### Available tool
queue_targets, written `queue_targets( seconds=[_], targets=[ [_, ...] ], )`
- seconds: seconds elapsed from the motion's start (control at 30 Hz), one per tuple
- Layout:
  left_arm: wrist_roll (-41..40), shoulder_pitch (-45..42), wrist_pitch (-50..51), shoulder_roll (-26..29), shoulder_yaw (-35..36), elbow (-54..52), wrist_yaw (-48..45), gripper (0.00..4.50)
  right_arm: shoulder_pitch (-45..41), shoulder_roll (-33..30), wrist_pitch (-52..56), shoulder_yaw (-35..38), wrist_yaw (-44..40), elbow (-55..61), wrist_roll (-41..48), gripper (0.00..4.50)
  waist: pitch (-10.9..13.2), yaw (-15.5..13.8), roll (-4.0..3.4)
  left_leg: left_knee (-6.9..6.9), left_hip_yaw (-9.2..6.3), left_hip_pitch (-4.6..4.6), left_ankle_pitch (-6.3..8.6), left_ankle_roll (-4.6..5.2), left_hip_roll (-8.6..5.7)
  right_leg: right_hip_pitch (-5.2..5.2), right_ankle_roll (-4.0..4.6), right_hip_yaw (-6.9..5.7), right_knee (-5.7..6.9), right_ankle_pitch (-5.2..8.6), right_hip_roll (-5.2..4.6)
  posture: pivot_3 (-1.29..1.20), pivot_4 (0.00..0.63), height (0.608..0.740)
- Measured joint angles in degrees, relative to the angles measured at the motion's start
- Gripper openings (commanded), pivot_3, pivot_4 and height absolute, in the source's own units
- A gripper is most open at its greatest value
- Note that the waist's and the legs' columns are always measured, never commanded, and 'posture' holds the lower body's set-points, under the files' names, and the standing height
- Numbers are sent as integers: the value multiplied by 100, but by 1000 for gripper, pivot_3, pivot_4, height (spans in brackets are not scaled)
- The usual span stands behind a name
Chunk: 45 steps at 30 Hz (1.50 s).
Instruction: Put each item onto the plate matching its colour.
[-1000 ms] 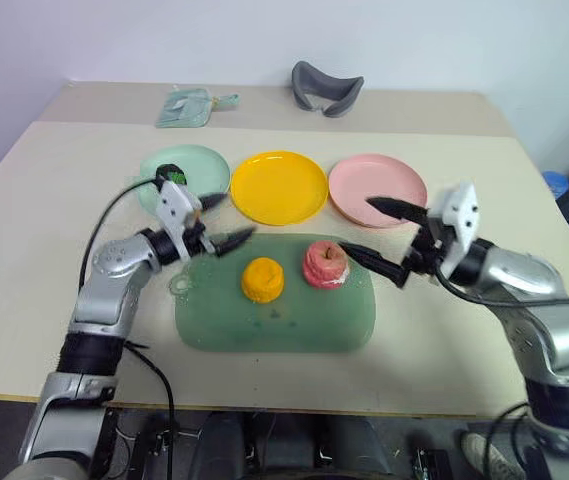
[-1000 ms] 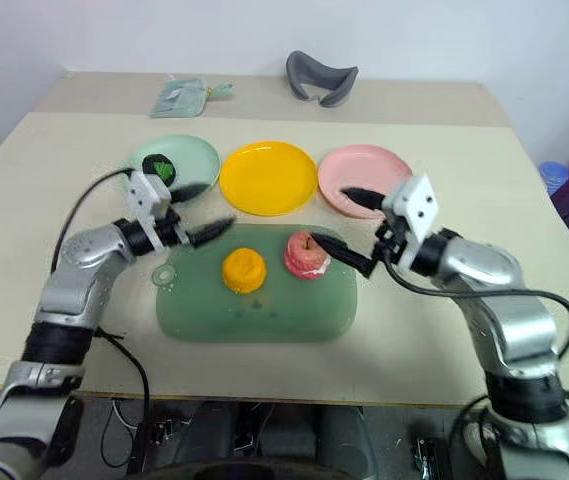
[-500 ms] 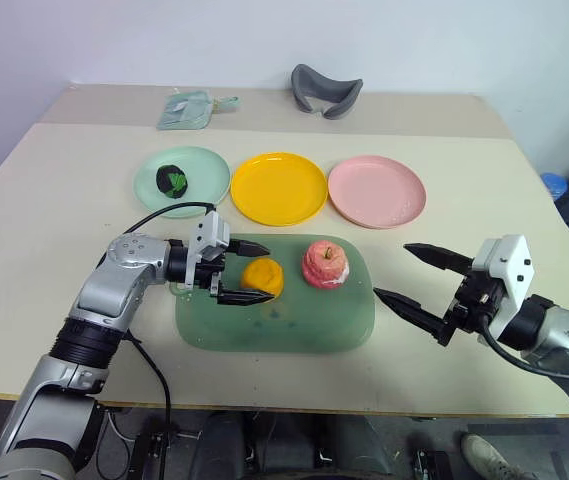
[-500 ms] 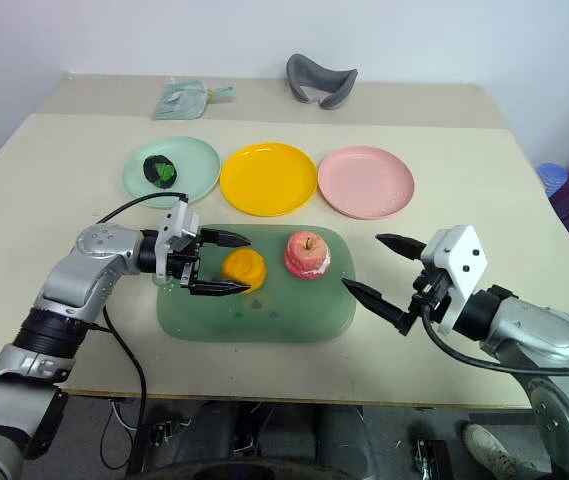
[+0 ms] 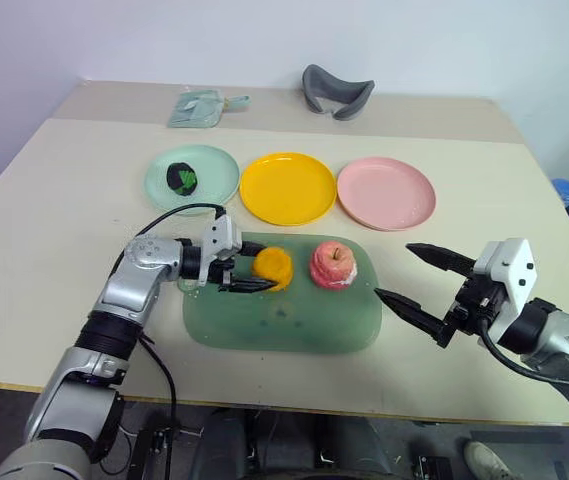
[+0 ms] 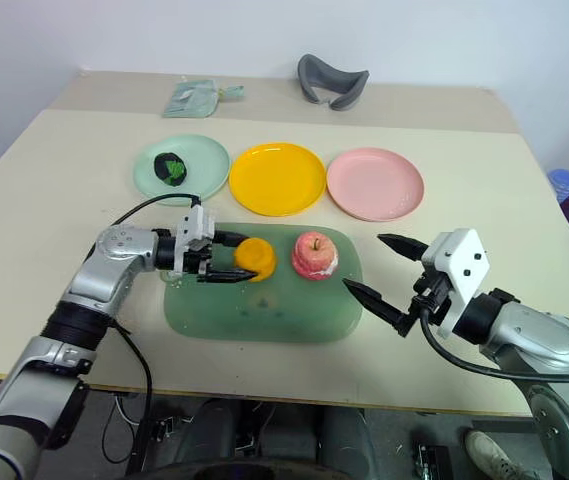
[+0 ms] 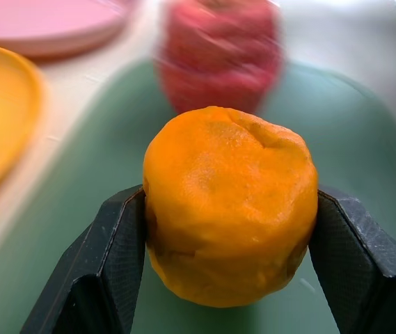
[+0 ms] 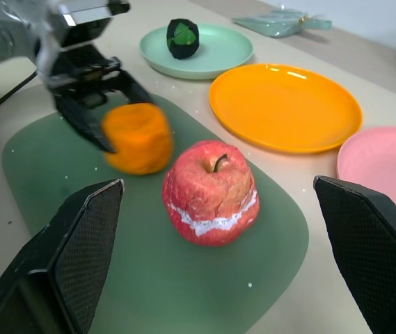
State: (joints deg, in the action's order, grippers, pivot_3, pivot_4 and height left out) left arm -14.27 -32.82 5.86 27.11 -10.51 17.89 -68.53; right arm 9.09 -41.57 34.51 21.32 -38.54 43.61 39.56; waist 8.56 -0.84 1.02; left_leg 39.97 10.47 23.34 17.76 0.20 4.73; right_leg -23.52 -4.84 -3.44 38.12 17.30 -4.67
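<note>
The left tool [image 5: 247, 270] is clamped on the orange-yellow piece [image 5: 272, 266], one finger on each side, over the green tray [image 5: 282, 318]. Just beside it on the tray stands the pink-red apple [image 5: 332, 265]. The right tool [image 5: 413, 281] hangs with fingers wide apart, off the tray's right edge. Farther back on the worktop [image 5: 54, 200] sit the mint green plate [image 5: 214, 175] carrying the dark ball [image 5: 180, 178], the yellow plate [image 5: 287, 187] and the pink plate [image 5: 385, 192].

Head eyes look down; wrist views sit close (sharing the tray [image 8: 267, 278]).
</note>
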Motion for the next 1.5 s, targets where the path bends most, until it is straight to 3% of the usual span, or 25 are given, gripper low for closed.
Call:
queue_targets(
  seconds=[0.17,0.3,0.6,0.67,0.73,0.93,1.03,1.17,1.27,1.33,1.5],
  targets=[
    [70,-853,871,-436,458,478,1462,2742,-301,-1,-52,-75,82,-41,-55,4500,2,12,5,1,-6,3,0,0,-1,-1,-2,-4,0,-1,3,0,150,740],
    [132,-1678,978,-992,723,1210,2343,2742,-710,6,-109,-337,201,-236,-220,4500,2,-9,5,2,-6,4,0,0,-5,4,-5,-6,-3,-2,1,0,150,740],
    [810,-3512,337,-2089,805,4327,4310,2742,-1578,344,-149,-1170,741,-712,-850,4500,9,32,16,-8,-2,6,-1,0,-8,-6,-10,-6,-9,-4,3,0,150,740],
    [880,-3574,195,-2124,816,4659,4451,3763,-1667,444,-154,-1276,809,-720,-926,4500,9,34,15,-9,1,6,-1,-1,-8,-9,-10,-6,-9,-4,3,0,150,740],
    [935,-3594,75,-2132,876,4962,4547,4428,-1712,507,-156,-1405,874,-721,-996,4500,10,25,15,-8,2,7,-1,-1,-7,-9,-10,-6,-9,-4,2,0,150,740],
    [998,-3598,-120,-2055,1030,5086,4444,4428,-1762,627,-176,-1480,901,-721,-1025,4500,11,7,18,-3,2,11,-1,-1,-8,-7,-11,-7,-9,-5,0,0,150,740],
    [906,-3304,-160,-1854,1078,4267,3942,4428,-1749,633,-202,-1581,861,-733,-1045,4500,11,34,17,-6,4,10,-2,-3,-5,-12,-10,-7,-6,-4,1,0,150,740],
    [635,-1681,-373,-1099,980,1635,2781,4428,-1711,632,-248,-1717,698,-893,-1126,4500,7,183,7,-17,10,0,-6,-11,2,-14,-9,1,-3,-3,6,0,150,740],
    [142,-423,219,-357,955,-34,1897,4428,-1676,625,-275,-1839,515,-1154,-1188,4500,10,184,4,-16,10,3,-9,-16,5,-18,-8,1,0,-3,8,0,150,740],
    [-602,444,718,433,1028,-1275,932,4428,-1746,618,-350,-1972,327,-1362,-1243,4500,10,180,4,-14,11,3,-9,-15,4,-16,-9,3,0,-3,1,0,150,740],
    [-1710,1541,1393,1694,1483,-2811,-378,4428,-2078,658,-605,-2334,-117,-2089,-1446,4500,13,75,-1,-5,2,0,-6,-11,0,0,-9,-2,-2,-4,-3,0,150,740]
  ],
)
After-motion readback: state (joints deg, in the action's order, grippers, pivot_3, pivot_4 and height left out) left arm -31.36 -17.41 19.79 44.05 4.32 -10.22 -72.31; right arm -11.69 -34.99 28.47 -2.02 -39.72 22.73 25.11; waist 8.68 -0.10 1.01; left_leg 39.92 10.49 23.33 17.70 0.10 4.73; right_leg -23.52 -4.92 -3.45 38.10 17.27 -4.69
